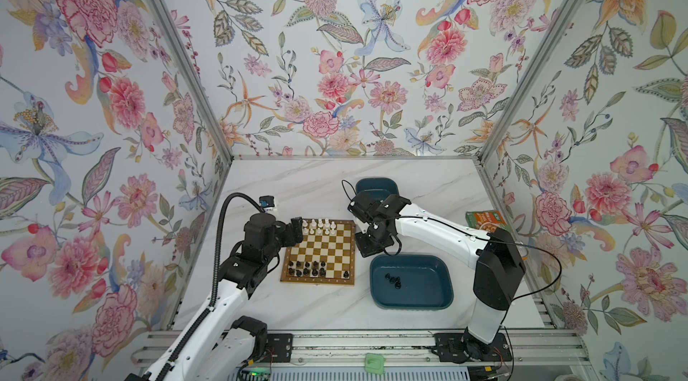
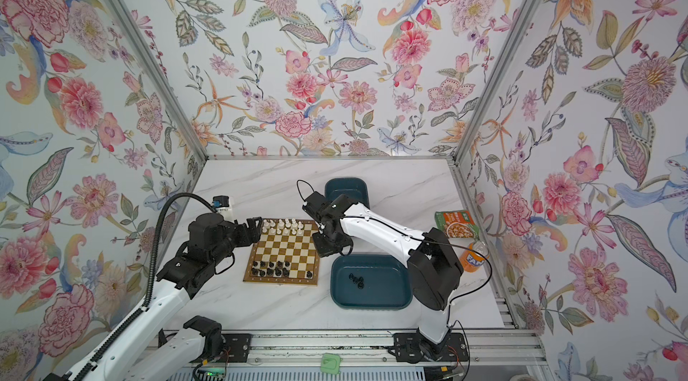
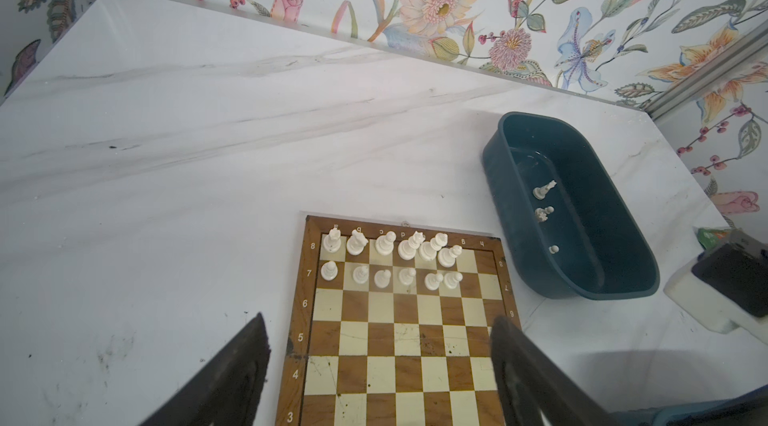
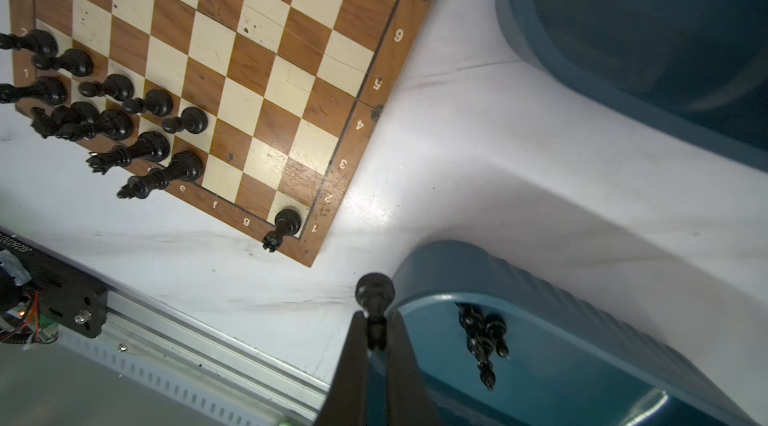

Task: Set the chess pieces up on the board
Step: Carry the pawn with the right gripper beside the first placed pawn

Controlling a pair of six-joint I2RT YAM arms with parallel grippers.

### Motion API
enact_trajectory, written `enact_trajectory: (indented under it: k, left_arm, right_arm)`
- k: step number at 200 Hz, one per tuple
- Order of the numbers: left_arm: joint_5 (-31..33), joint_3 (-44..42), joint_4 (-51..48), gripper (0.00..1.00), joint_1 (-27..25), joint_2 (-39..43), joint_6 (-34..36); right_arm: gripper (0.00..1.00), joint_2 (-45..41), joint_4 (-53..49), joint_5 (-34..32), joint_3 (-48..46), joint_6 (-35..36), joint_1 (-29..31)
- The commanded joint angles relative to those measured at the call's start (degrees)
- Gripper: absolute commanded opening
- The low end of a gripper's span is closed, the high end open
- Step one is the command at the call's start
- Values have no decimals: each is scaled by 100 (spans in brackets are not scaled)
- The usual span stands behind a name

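Pinching a black piece (image 4: 374,293) tight in the right gripper (image 4: 376,320), round base pointing outward, just above the rim of the near tub (image 4: 561,299) and close to the near right corner of the board (image 4: 249,49). Looks like a carry toward the black side. Holding the left gripper (image 3: 378,318) spread wide and empty over the left part of the board, facing the white ranks. Counting the white pieces (image 3: 390,243): six along the far back row and six pawns lined up in front, leaving the two right-hand files bare on both rows. Spotting three or four loose white pieces (image 3: 543,191) lying in the far tub (image 3: 496,170). Turning to the black pieces (image 4: 151,102): five pawns up, five back-row figures running from the left corner, plus a lone rook (image 4: 284,222) on the right corner square. Leaving about four loose black pieces (image 1: 393,280) in the near tub, besides the one in the claw. Judging it roughly three quarters done, with four or five squares open per side, all toward the right. Calling for a careful drop next, clear of the rook and the crowded neighbours.
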State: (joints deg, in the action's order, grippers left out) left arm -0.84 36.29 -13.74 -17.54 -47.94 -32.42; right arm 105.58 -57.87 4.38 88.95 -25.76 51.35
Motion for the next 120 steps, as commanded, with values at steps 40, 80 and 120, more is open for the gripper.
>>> enact_trajectory:
  k: [40,80,120]
  left_arm:
    - [-270,-79,-288,85,404,-30,19]
    - [-489,-78,-314,85,576,-74,104]
    - [-589,-79,-331,85,621,-71,120]
  right_arm:
    - [7,699,-155,47,576,51,319]
    - [7,1051,-157,53,772,15,501]
    - [7,1327,-158,45,932,-8,595]
